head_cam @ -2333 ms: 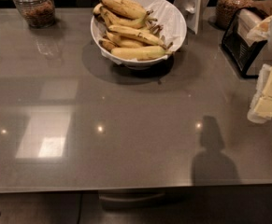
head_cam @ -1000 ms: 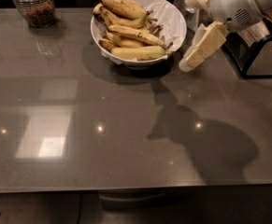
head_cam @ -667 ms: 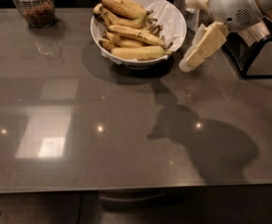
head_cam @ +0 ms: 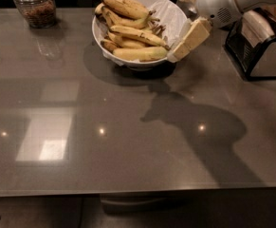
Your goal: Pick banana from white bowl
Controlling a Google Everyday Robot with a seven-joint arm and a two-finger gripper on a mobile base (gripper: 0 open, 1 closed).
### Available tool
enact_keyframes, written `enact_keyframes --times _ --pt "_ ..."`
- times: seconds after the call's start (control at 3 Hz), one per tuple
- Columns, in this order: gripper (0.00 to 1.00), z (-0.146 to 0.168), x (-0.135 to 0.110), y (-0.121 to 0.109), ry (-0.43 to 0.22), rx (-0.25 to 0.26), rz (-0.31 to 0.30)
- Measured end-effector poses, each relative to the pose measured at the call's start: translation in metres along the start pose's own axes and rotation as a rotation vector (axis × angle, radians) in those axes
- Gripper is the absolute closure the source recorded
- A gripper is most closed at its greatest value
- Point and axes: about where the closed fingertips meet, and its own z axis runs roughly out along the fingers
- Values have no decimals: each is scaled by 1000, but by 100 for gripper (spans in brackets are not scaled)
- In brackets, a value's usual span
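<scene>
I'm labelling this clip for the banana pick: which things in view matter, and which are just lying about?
Job: bananas, white bowl, gripper at the bowl's right rim.
Lying about: glass jar far left, black holder far right.

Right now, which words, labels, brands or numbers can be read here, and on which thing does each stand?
None can be read.
The glass jar, the white bowl, the bananas and the black rack show no text.
The gripper, at the bowl's right rim, bears none either.
</scene>
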Motion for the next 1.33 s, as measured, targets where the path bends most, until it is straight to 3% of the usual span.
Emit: enact_keyframes --times 0.33,1.0,1.33 --pt "2 31 -7 -25 -44 5 -27" --pt "44 86 -15 -55 -83 -41 -49" --pt "45 105 -9 -64 -78 -59 -37"
